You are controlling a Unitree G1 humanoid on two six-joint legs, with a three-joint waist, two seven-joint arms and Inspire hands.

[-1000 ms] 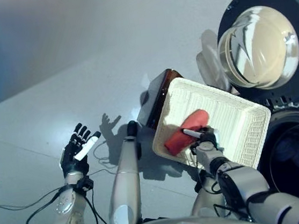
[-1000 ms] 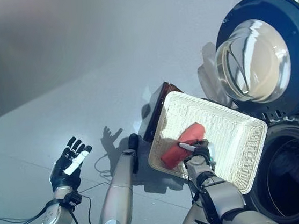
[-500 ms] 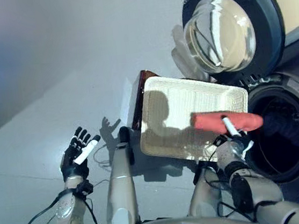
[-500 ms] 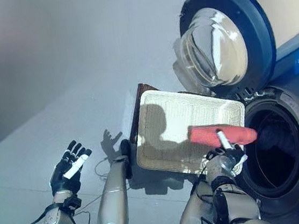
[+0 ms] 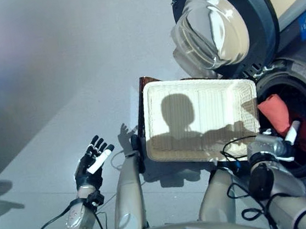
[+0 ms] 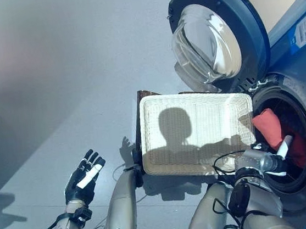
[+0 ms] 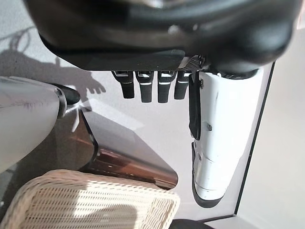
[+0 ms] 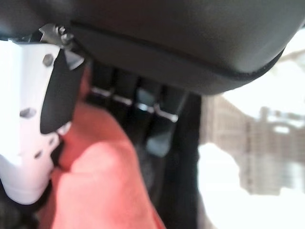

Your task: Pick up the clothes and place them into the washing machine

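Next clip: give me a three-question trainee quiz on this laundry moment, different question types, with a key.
1. True or false: the white wicker basket holds clothes.
2. Where is the red cloth? A) on the grey floor B) at the washing machine's drum opening C) in the left hand
3. Fill in: the robot's left hand is ____ and holds nothing.

Key: 1 false, it is empty. 2 B, the right hand grips it there; round glass door stands open. 3 open.
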